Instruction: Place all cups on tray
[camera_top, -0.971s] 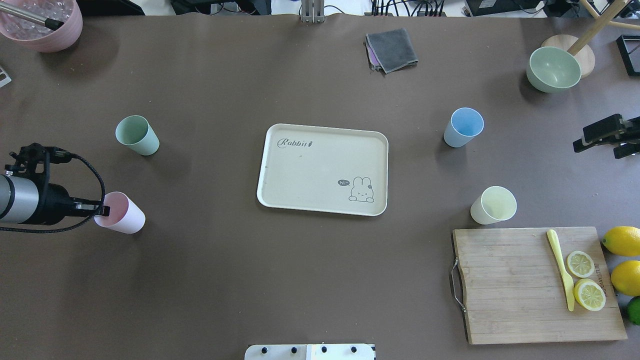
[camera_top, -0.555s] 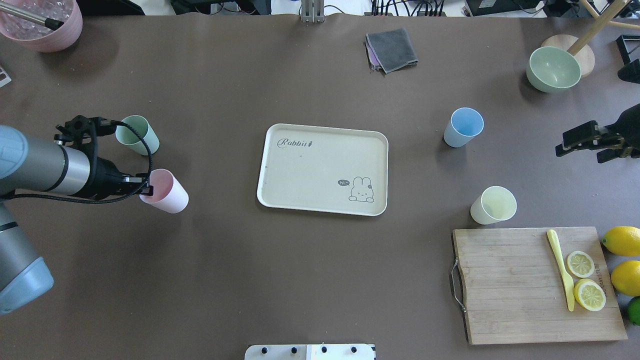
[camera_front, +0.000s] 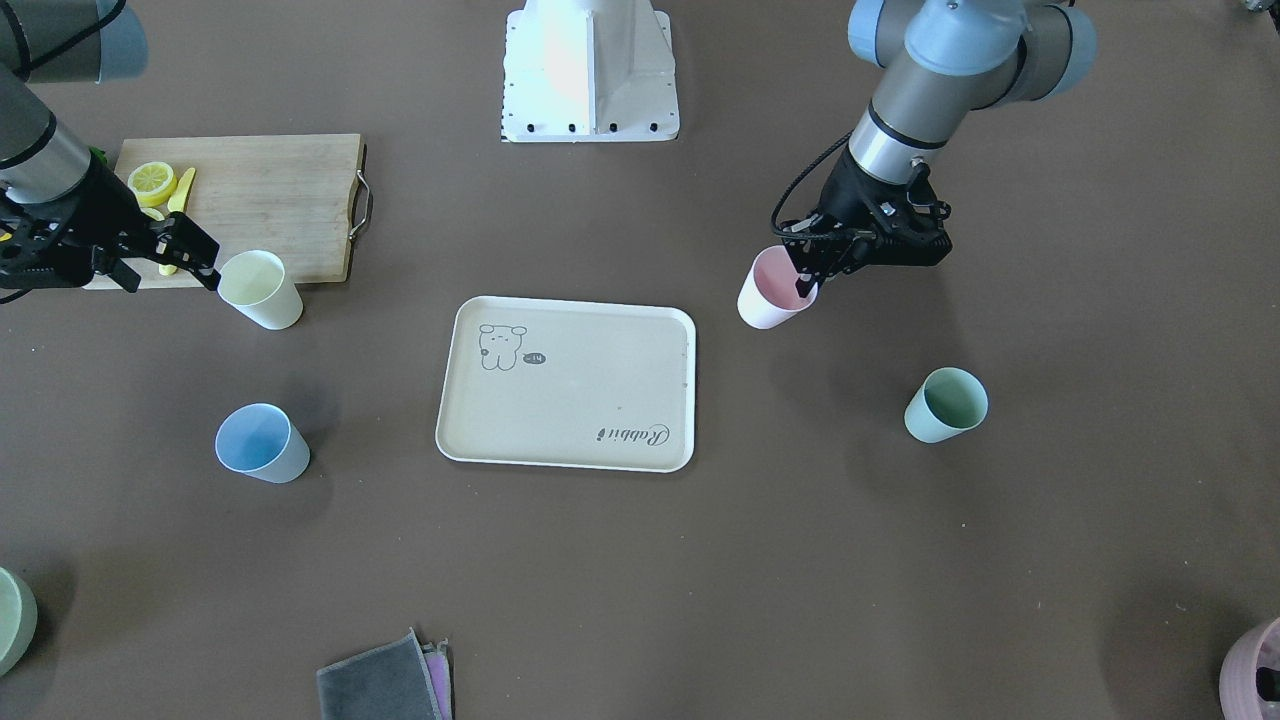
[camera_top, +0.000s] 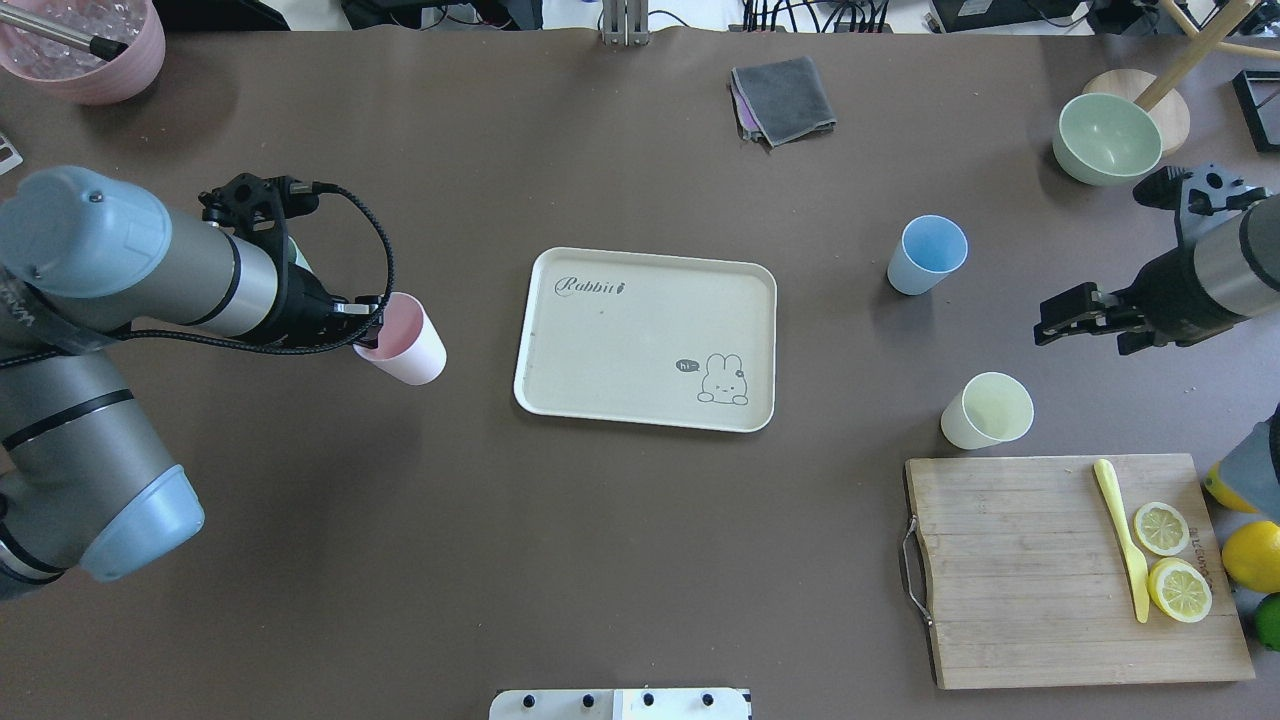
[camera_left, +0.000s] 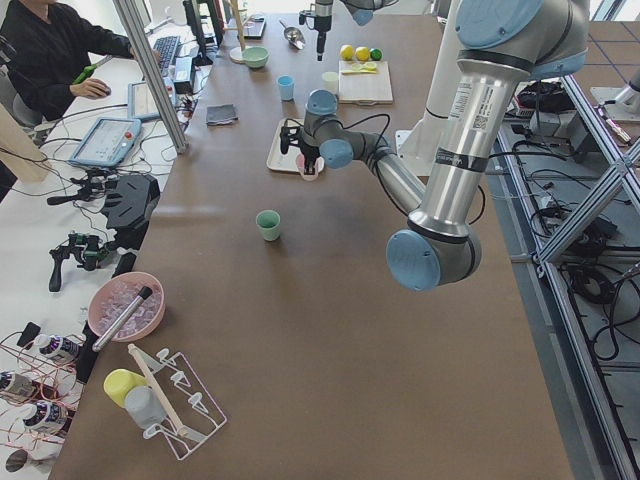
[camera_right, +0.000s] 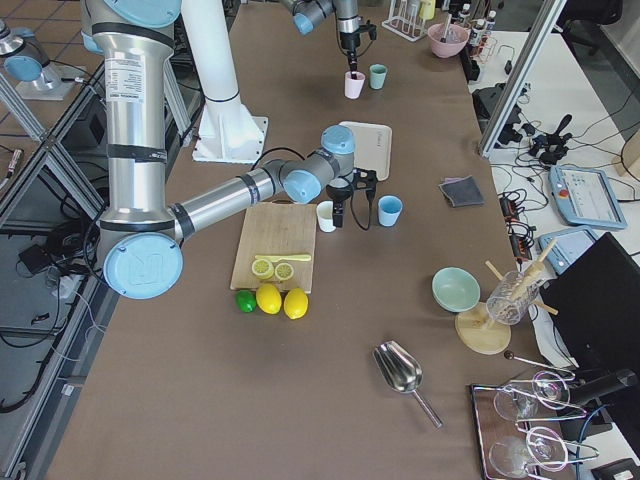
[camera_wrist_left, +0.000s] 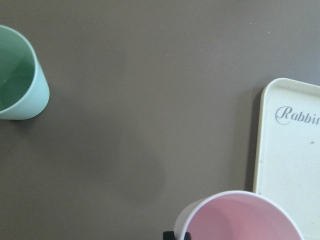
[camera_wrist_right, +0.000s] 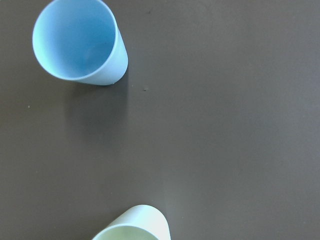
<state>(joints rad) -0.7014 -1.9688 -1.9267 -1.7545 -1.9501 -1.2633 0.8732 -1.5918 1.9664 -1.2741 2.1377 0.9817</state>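
Note:
My left gripper (camera_top: 365, 335) is shut on the rim of the pink cup (camera_top: 408, 347) and holds it just left of the tray (camera_top: 620, 340), apart from it. The pink cup (camera_front: 768, 296) and the tray's edge (camera_wrist_left: 287, 165) also show in the left wrist view. The mint green cup (camera_front: 945, 405) stands on the table behind my left arm. My right gripper (camera_top: 1055, 318) is open and empty, between the blue cup (camera_top: 927, 255) and the yellow cup (camera_top: 987, 411), to their right. Both stand on the table right of the tray.
A wooden cutting board (camera_top: 1020, 580) with lemon slices and a yellow knife lies at the near right, with lemons beside it. A green bowl (camera_top: 1105, 138) stands at the far right, a grey cloth (camera_top: 783, 98) at the far middle, a pink bowl (camera_top: 85, 45) at the far left.
My left arm has carried the pink cup away from me and rightward toward the tray, past the green cup. My right arm has moved leftward, closer to the yellow and blue cups.

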